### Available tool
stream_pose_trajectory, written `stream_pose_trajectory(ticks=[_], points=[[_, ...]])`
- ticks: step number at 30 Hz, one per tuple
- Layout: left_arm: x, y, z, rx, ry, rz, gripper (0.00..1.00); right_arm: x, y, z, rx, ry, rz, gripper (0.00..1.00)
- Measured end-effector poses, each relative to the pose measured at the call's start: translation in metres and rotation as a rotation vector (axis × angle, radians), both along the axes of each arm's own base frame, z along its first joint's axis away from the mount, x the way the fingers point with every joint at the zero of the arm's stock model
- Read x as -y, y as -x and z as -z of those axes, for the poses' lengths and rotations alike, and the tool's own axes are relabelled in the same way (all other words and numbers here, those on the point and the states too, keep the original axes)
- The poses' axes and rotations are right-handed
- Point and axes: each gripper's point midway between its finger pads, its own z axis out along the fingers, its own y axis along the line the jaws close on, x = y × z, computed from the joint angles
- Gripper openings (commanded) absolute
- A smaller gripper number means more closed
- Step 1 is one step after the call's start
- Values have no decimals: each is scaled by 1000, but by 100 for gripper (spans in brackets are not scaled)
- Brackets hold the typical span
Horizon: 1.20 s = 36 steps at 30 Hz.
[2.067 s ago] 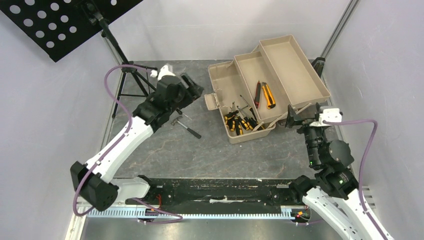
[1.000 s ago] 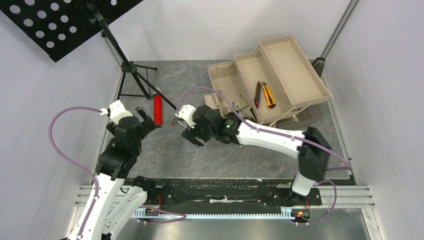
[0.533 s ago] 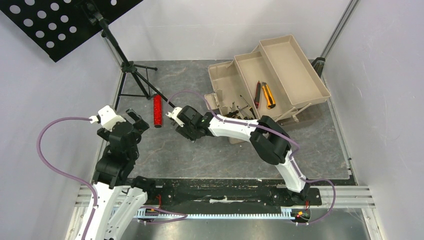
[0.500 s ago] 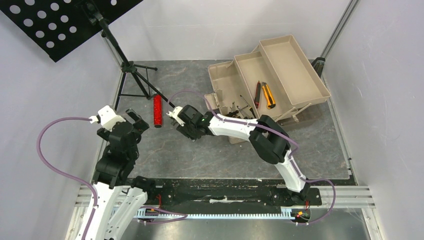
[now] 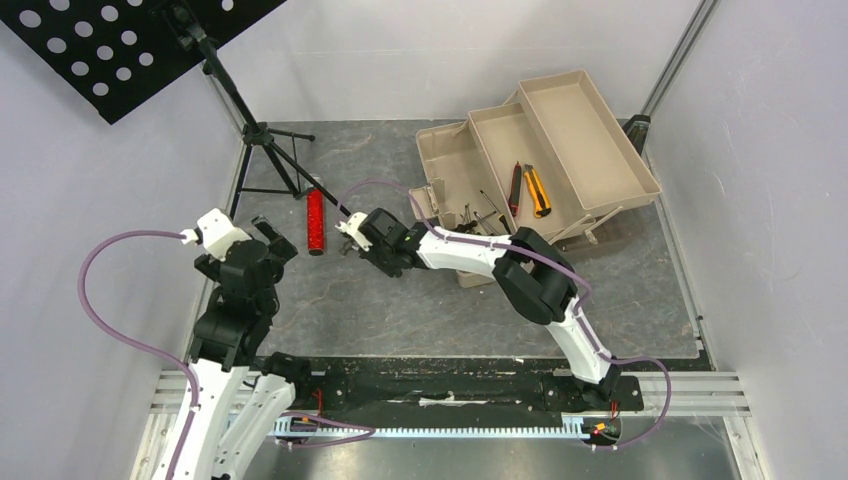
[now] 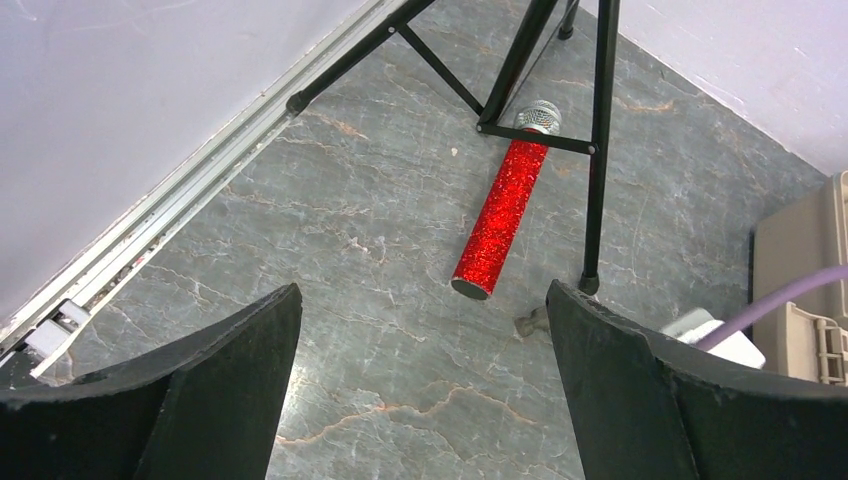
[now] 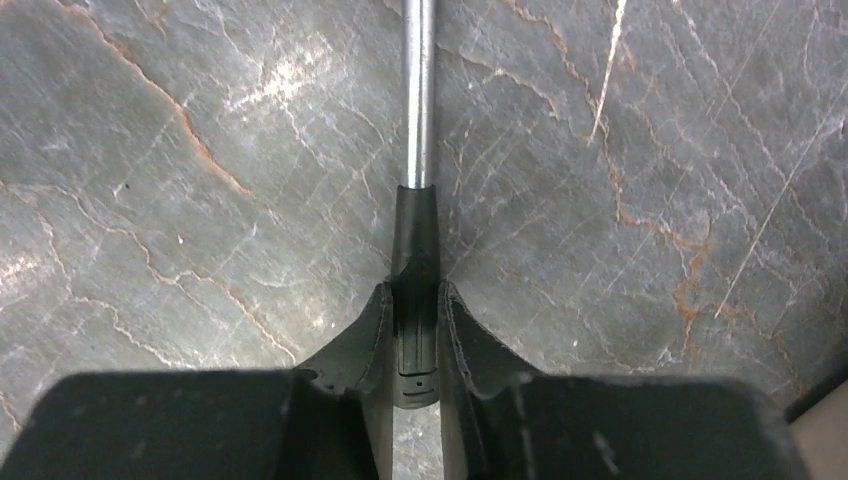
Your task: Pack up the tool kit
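The tan toolbox point(image 5: 441, 165) stands open at the back right with its trays folded out. Yellow-and-black screwdrivers point(image 5: 478, 216) lie in its bottom, and an orange utility knife point(image 5: 538, 191) and a red one point(image 5: 515, 187) lie in a tray. My right gripper point(image 5: 371, 256) reaches left of the box. In the right wrist view it point(image 7: 415, 296) is shut on the black grip of a small hammer point(image 7: 417, 225), whose metal shaft runs away over the table. My left gripper point(image 6: 420, 390) hangs open above bare table, holding nothing.
A red glittery cylinder point(image 6: 502, 214) lies by the black tripod stand point(image 6: 598, 150) at the back left. The hammer's head point(image 6: 530, 321) shows near the tripod foot. White walls close in both sides, with a metal rail point(image 6: 160, 215) along the left.
My right gripper's jaws have closed from wide open onto the hammer's black grip. The left arm has moved well away to the front left and stays open.
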Motion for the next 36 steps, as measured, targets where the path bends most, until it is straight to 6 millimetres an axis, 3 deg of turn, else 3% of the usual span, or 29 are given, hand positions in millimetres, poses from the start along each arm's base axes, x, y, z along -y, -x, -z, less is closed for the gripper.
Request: stream_pose_trajectory(ticks=[4, 11, 14, 17, 25, 36], points=[[-1, 0, 1, -8, -9, -3, 96, 10, 11, 0, 0, -13, -23, 0], [-3, -4, 1, -13, -15, -11, 96, 74, 75, 2, -89, 81, -91, 0], [-4, -5, 2, -15, -16, -15, 96, 98, 102, 4, -121, 124, -126, 10], [-4, -5, 3, -18, -16, -18, 96, 112, 116, 5, -142, 158, -141, 21], [-5, -5, 3, -20, -16, -22, 96, 115, 122, 7, -181, 221, -163, 29], [-6, -4, 4, -17, -16, -23, 96, 99, 117, 9, -235, 308, -217, 29]])
